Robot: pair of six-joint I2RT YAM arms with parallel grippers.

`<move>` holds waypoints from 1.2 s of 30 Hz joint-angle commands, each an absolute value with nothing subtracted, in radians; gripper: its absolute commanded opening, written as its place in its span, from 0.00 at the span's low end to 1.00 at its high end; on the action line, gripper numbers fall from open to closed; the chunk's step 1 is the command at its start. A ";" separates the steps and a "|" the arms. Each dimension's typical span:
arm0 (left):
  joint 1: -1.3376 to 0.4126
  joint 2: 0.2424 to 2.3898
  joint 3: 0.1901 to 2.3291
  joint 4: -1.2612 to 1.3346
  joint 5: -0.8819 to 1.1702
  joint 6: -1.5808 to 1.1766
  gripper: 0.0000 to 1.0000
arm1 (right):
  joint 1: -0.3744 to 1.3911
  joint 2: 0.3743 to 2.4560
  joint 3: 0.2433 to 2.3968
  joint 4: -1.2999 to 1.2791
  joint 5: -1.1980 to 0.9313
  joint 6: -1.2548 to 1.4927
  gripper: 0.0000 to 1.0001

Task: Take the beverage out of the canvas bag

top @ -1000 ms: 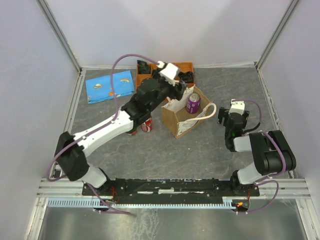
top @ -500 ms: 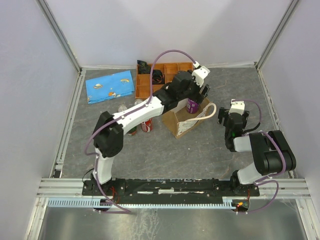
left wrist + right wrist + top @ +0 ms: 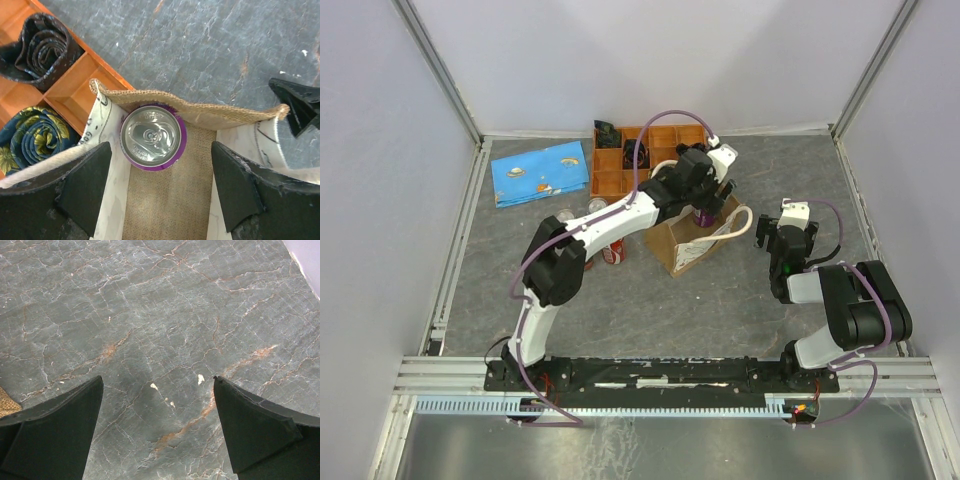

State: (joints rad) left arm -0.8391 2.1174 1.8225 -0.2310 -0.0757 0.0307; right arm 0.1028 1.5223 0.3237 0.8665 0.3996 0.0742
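The canvas bag stands open at mid-table, tan with a cream rope handle. A purple beverage can stands upright inside it against the far burlap wall. In the top view only a sliver of the can shows under my left gripper. My left gripper is open and hangs right above the bag's mouth. Its fingers are over the bag's two side walls, with the can between and just ahead of the tips. My right gripper is open and empty over bare table, right of the bag.
An orange compartment tray with rolled ties sits just behind the bag. A blue pouch lies at the back left. Red cans and another can stand left of the bag, under my left arm.
My left arm has swung right from above the tray and red cans to over the bag, and the gripper now sits above the purple can. The right arm has not moved.
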 commanded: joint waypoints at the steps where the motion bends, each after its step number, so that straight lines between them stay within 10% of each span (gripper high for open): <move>1: -0.827 2.147 1.866 -0.222 -0.097 -0.009 0.88 | 0.100 1.513 0.350 0.899 0.394 0.079 0.99; 23: -0.824 2.212 1.785 -0.047 -0.137 -0.010 0.92 | 0.101 1.514 0.350 0.899 0.394 0.080 0.99; 34: -0.825 2.211 1.725 -0.020 -0.102 -0.038 0.04 | 0.100 1.513 0.349 0.899 0.394 0.079 0.99; 36: -0.825 2.203 1.721 -0.021 -0.094 -0.038 0.03 | 0.100 1.513 0.350 0.899 0.394 0.080 0.99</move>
State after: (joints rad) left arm -0.8307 2.2200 1.7447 -0.0536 -0.1196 0.0051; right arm 0.1028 1.5223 0.3237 0.8669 0.3996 0.0742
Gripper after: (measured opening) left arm 0.672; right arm 0.991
